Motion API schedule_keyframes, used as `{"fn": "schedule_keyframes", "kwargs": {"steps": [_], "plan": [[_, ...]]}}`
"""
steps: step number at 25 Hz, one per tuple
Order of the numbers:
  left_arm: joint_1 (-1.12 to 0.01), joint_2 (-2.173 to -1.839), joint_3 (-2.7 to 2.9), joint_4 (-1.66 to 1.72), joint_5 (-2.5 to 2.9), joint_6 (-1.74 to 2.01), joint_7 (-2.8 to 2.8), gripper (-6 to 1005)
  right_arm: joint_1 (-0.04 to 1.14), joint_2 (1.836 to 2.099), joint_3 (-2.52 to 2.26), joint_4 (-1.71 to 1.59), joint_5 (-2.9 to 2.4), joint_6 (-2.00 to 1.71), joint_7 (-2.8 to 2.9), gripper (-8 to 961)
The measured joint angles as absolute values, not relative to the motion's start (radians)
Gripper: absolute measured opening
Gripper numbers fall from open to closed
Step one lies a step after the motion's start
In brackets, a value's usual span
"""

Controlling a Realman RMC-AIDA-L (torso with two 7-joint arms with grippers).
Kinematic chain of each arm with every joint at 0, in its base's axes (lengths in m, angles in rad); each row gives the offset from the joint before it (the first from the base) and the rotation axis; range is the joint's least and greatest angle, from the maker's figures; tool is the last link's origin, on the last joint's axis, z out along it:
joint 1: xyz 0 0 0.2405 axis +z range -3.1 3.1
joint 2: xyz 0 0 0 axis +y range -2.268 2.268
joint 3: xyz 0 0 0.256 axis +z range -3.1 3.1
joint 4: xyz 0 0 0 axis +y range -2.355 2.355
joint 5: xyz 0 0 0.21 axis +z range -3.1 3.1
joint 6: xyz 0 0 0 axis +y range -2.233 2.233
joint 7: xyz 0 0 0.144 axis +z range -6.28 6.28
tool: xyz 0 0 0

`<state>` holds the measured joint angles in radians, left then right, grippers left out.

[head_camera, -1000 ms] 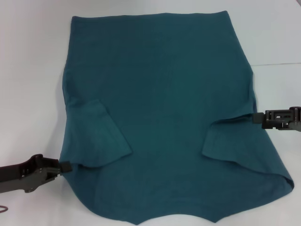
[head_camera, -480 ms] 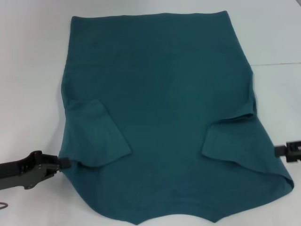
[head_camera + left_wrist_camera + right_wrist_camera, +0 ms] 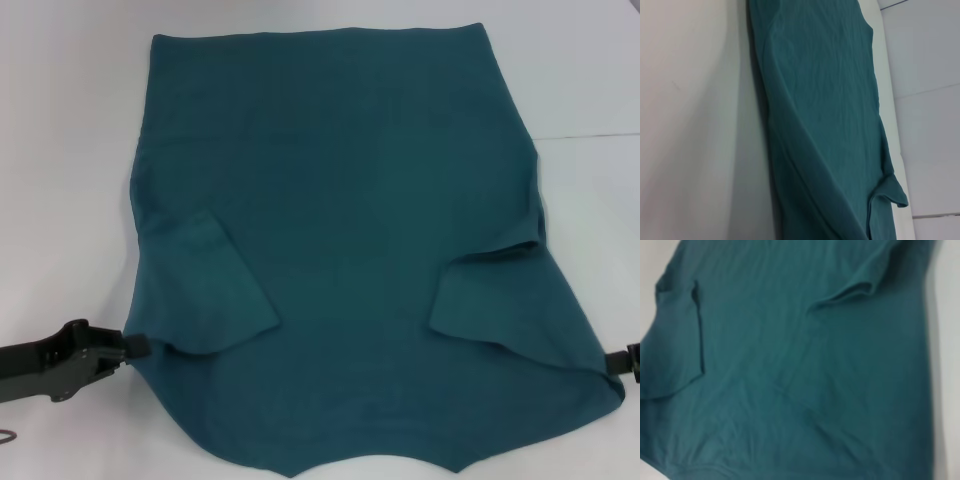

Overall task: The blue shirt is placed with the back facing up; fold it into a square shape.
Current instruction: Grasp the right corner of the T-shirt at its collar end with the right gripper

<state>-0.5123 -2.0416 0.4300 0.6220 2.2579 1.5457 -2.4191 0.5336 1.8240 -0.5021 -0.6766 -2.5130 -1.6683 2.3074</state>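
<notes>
Head view: the blue shirt lies flat on the white counter, plain side up, both sleeves folded inward; it looks soft, light and limp, best pinched at the near shoulder corners; the left end effector touches its left edge, shut; the right end effector sits at the near right corner, mostly out of frame. Left wrist view: only shirt and counter. Right wrist view: fabric and some counter, no fingers.
</notes>
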Motion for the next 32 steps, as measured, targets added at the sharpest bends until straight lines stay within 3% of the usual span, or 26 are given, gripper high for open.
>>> {"fn": "schedule_keyframes", "kwargs": {"steps": [32], "plan": [[-0.506, -2.040, 0.425, 0.620, 2.258, 1.537, -2.428, 19, 0.542, 1.859, -0.582, -0.676, -2.560, -1.567, 2.265, 684]]}}
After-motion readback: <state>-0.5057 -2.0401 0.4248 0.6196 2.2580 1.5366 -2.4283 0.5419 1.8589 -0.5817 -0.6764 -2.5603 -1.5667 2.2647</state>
